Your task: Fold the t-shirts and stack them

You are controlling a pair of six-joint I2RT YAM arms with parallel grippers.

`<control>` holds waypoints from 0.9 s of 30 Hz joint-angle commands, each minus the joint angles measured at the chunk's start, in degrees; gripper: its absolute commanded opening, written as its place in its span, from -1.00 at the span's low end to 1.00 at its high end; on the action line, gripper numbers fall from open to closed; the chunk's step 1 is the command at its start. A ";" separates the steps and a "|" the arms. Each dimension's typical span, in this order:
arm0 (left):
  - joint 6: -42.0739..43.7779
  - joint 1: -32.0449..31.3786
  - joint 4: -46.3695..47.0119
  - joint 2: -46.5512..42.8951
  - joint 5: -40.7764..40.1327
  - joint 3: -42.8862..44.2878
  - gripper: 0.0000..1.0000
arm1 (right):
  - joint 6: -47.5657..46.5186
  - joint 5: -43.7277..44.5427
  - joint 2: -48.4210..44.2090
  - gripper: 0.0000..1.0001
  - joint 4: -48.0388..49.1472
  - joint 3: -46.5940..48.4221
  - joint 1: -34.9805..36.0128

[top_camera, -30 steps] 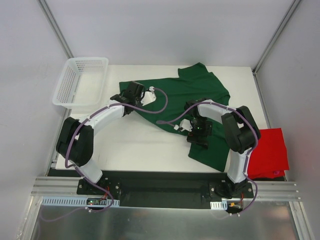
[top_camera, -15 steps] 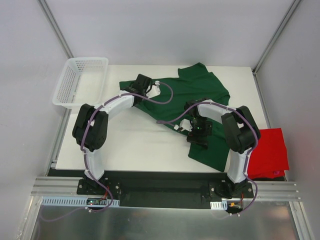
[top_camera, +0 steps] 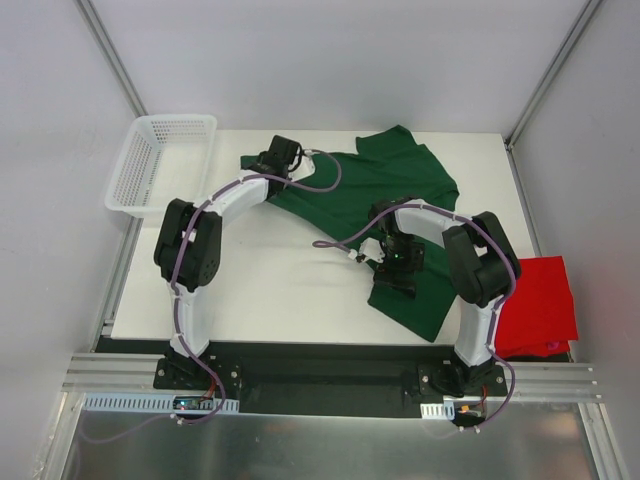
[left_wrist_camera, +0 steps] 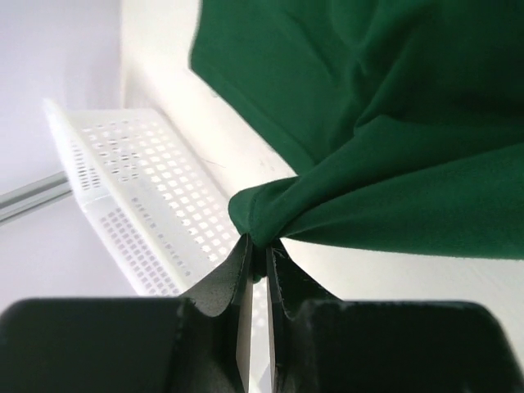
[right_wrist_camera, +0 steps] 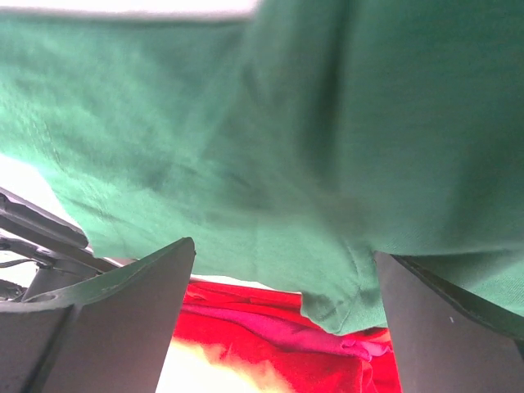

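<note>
The dark green t-shirt (top_camera: 385, 185) lies spread and creased over the middle and back of the white table (top_camera: 270, 290). My left gripper (top_camera: 257, 161) is shut on a bunched edge of it at its far left corner, and in the left wrist view the green t-shirt (left_wrist_camera: 385, 123) runs away from the pinched fold in that gripper (left_wrist_camera: 258, 246). My right gripper (top_camera: 393, 278) stands open low over the shirt's near part. In its wrist view the green t-shirt (right_wrist_camera: 270, 139) fills the space ahead of the wide-apart fingers of that gripper (right_wrist_camera: 284, 250). The red t-shirt (top_camera: 540, 300) lies crumpled off the table's right edge, and the red t-shirt (right_wrist_camera: 270, 348) shows beyond the green hem.
A white mesh basket (top_camera: 160, 160) stands at the back left corner, just left of my left gripper, and the basket (left_wrist_camera: 139, 196) shows close by in the left wrist view. Grey walls and frame posts enclose the table.
My left gripper has carried the pinched green edge toward the back of the table, drawing the shirt's left side out. The shirt's near hem shifted slightly. The right arm has barely moved.
</note>
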 commanded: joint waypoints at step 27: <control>7.00 -9.15 2.52 -18.62 -20.08 -6.84 -0.92 | 1.54 -0.67 1.56 0.92 -0.23 0.63 0.43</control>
